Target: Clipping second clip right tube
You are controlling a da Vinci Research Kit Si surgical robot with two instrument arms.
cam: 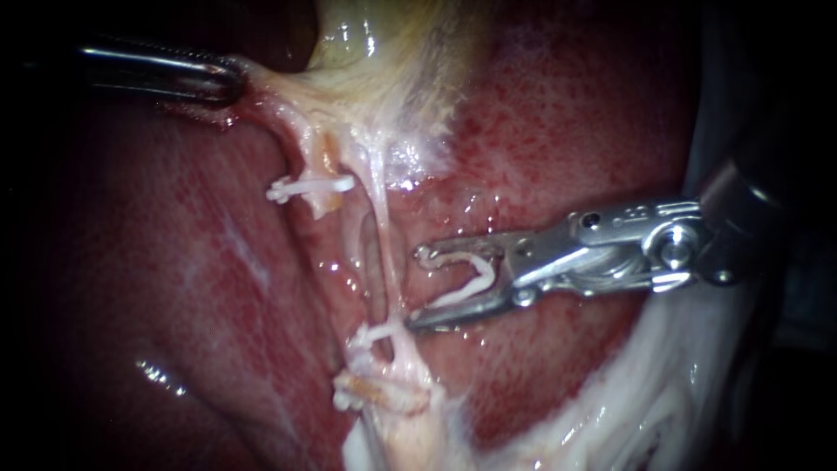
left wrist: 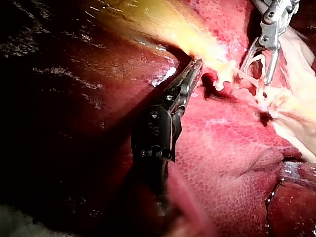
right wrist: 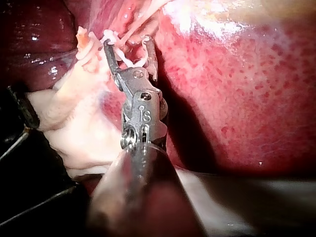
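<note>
Jaws of my right instrument (cam: 417, 288) stood wide, holding the second clip (cam: 471, 277) just beside the right tube (cam: 382, 235), not yet around it; a first clip (cam: 377, 334) already sat on it. My left instrument (cam: 228, 80) gripped the gallbladder (cam: 357, 39).

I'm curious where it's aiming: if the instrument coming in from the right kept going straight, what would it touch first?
Probably the thin stretched tube just ahead of the right instrument, whose jaws carry a white clip; depth is unclear.
</note>
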